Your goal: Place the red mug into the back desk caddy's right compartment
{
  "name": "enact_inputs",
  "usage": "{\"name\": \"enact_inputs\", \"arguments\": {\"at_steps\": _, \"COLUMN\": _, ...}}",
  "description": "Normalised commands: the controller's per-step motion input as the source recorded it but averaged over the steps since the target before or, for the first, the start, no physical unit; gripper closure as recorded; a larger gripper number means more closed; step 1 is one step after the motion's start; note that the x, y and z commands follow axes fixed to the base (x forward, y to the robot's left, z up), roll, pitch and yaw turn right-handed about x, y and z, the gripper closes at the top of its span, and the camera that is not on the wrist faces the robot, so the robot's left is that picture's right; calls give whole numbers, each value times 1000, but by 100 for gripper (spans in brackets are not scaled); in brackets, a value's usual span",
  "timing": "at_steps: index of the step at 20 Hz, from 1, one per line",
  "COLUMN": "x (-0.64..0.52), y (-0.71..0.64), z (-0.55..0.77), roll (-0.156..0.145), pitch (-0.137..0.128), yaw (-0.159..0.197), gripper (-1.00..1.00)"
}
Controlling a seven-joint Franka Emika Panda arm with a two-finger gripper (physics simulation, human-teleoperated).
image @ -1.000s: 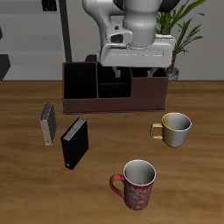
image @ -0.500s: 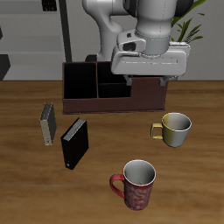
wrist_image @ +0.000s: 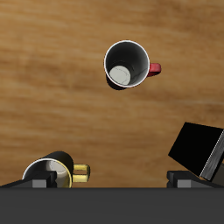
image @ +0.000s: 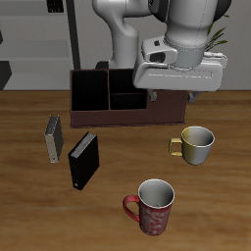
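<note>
The red mug point(image: 150, 207) stands upright near the table's front edge, speckled red with a pale inside; in the wrist view point(wrist_image: 129, 66) I see into it from above. My gripper point(image: 174, 96) is open and empty. It hangs high above the table, in front of the back desk caddy point(image: 118, 98), well behind the mug. Its fingertips point(wrist_image: 39, 179) edge the wrist view. The caddy's right compartment point(image: 172, 109) is largely hidden behind my gripper.
A yellow-cream mug point(image: 195, 144) stands between the caddy and the red mug, off to one side; it also shows in the wrist view point(wrist_image: 52, 169). A black book-like box point(image: 83, 160) and a grey book point(image: 53, 139) stand before the caddy's other end.
My gripper has moved sideways along the caddy's front toward the yellow mug's side, and a little lower. The mugs and boxes have not moved.
</note>
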Motion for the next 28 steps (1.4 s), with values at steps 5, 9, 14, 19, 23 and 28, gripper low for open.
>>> {"name": "enact_inputs", "arguments": {"at_steps": 5, "x": 243, "y": 105, "z": 17, "roll": -2, "pitch": 23, "yaw": 2, "gripper": -100}}
{"name": "enact_inputs", "arguments": {"at_steps": 9, "x": 300, "y": 98, "z": 1, "roll": -6, "pitch": -2, "yaw": 22, "gripper": -100}}
{"name": "enact_inputs", "arguments": {"at_steps": 14, "x": 283, "y": 83, "z": -33, "roll": 8, "pitch": 12, "yaw": -1, "gripper": -100}}
{"name": "enact_inputs", "arguments": {"at_steps": 19, "x": 202, "y": 35, "z": -29, "roll": 11, "pitch": 8, "yaw": -16, "gripper": -100}}
{"name": "enact_inputs", "arguments": {"at_steps": 23, "x": 178, "y": -25, "z": -22, "roll": -5, "pitch": -65, "yaw": 17, "gripper": -100}}
{"name": "enact_inputs", "arguments": {"at_steps": 28, "x": 127, "y": -24, "z": -115, "roll": -8, "pitch": -38, "yaw": -7, "gripper": -100}}
